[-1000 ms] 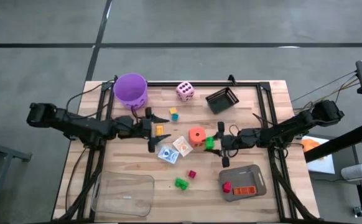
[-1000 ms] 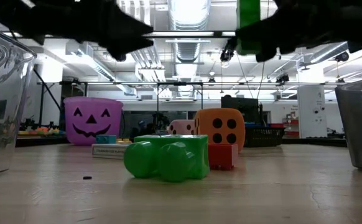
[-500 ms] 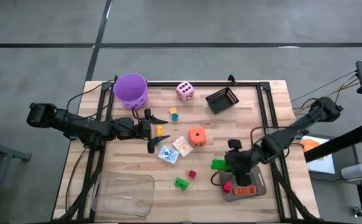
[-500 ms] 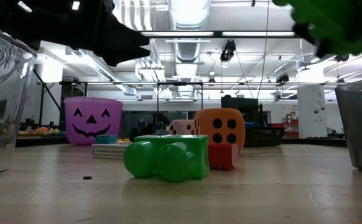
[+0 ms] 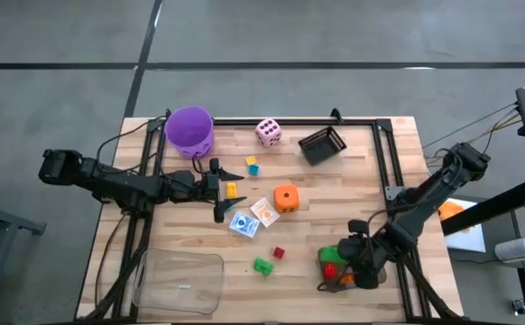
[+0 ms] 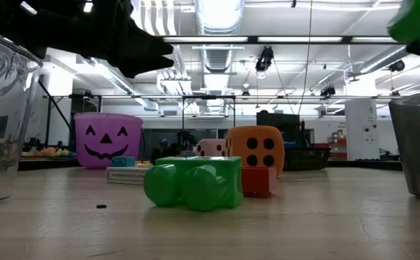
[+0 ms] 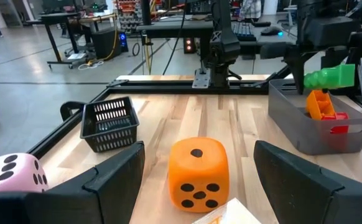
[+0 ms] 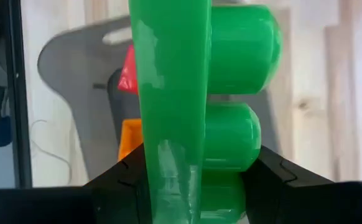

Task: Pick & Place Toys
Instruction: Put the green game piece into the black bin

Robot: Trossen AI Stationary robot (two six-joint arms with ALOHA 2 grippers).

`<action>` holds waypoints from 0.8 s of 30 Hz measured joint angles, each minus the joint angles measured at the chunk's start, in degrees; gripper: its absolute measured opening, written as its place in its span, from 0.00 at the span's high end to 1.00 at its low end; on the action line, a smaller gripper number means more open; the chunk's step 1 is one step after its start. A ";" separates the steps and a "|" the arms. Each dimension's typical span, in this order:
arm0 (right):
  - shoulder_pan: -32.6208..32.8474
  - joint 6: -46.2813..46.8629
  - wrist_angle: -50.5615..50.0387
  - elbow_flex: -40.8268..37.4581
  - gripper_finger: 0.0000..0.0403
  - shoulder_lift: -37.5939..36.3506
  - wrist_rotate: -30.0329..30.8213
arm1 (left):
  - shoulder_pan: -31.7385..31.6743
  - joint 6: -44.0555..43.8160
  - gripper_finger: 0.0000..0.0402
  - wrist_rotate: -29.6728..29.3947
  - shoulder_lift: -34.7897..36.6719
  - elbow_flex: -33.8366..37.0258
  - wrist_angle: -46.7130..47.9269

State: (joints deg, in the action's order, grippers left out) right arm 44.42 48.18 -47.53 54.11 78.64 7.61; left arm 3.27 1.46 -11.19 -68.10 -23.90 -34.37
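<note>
Grey tray [image 5: 371, 264] at the lower right of the overhead frame holds a red brick [image 5: 331, 268] and an orange brick [image 7: 321, 103], seen over its wall from the left wrist camera. Directly above that tray, the right gripper [image 5: 350, 259] is clamped on a green brick [image 5: 333, 255], a glossy plastic block with round studs, held clear of the pieces below. In the right wrist view the brick fills the frame between the two dark fingers [image 8: 274, 177].

Left of centre, the left gripper [image 5: 219, 190] hovers with its fingers spread and nothing between them, just beside a small yellow brick [image 5: 231, 189]. An orange die [image 5: 285, 198] with dark dots sits near the middle of the wooden table [image 5: 398, 153].

A purple bucket [image 5: 189, 129] stands at the upper left, a black slotted basket [image 5: 322, 143] at the upper centre, and a clear plastic bin [image 5: 179, 283] at the lower left; I cannot see anything inside these.
</note>
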 joint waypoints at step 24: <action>2.14 10.90 -3.30 0.00 0.09 3.49 -1.33 | 0.00 -0.43 0.24 0.01 0.00 -0.02 0.15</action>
State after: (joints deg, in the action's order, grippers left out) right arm 46.56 59.08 -50.83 54.11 82.13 6.28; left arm 3.27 1.03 -11.18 -68.10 -23.92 -34.22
